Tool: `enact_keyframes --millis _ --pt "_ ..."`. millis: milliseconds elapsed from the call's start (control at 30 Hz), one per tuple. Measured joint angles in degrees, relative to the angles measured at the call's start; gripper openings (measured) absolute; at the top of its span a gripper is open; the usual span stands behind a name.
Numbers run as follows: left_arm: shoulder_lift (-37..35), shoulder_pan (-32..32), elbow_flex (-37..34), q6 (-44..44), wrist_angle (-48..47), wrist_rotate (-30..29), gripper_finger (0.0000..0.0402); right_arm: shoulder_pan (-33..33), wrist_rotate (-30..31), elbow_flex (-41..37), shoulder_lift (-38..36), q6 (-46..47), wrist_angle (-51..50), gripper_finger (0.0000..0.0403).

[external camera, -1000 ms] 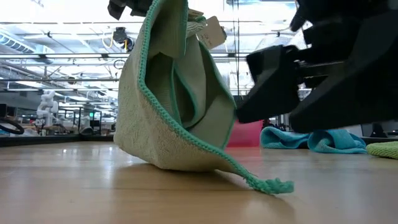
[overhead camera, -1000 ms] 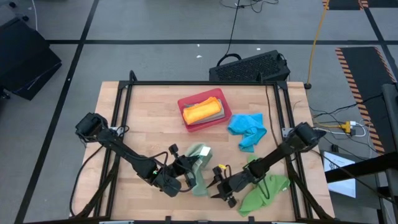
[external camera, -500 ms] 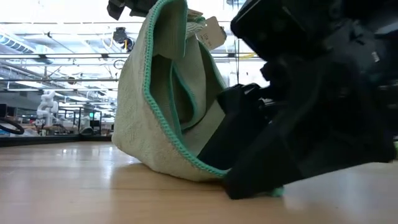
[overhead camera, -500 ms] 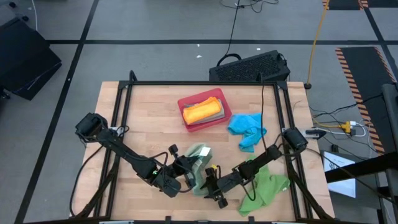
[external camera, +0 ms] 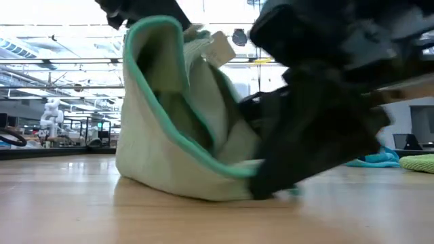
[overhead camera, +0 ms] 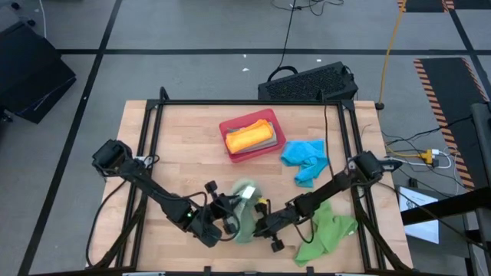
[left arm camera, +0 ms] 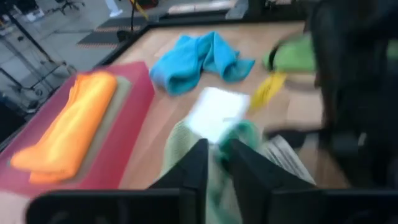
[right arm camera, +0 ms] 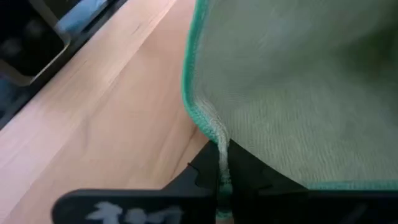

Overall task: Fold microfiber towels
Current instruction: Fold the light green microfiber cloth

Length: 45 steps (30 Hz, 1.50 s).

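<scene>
My right gripper clenched on soft sage-green microfiber towel, left gripper opening to let it go, fold barely begun; orange towel prob done, rest loose.

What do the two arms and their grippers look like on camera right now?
Both arms are dark, nearly black, built of slim jointed links with thin black cables along them. The left gripper and right gripper each end in two flat black fingers. A pale printed marking shows on the right gripper's body in its wrist view.
</scene>
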Motion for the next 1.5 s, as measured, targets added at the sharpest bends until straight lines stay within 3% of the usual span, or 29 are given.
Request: enact_keyframes --millis 267,467,667,867,1033,1233,1500 --pt "0.0 -2.0 0.0 -15.1 -14.0 0.8 0.0155 2.4 1.0 -0.3 -8.4 -0.8 -14.3 0.0002" --pt "-0.3 -2.8 0.0 -18.9 -14.2 5.5 0.0174 5.1 14.9 -0.2 -14.4 1.1 -25.3 0.0002" --pt "-0.6 -2.8 0.0 -6.1 0.5 7.0 0.0165 6.6 26.9 -0.2 -22.7 3.1 -31.7 0.0001" --pt "-0.6 -3.2 0.0 13.2 21.7 7.9 0.0148 6.6 24.2 -0.2 -31.4 1.5 -29.6 0.0001" --pt "-0.6 -4.8 0.0 28.7 35.7 7.9 0.0145 6.3 24.2 -0.2 -39.3 -5.2 -28.6 0.0001" --pt "-0.6 -5.0 0.0 32.4 38.0 7.4 0.0145 6.0 24.3 -0.1 -46.3 -11.0 -22.6 0.0" --pt "-0.6 -4.5 0.0 32.4 38.3 7.3 0.0145 5.2 23.3 -0.1 -45.2 -10.7 -24.1 0.0"
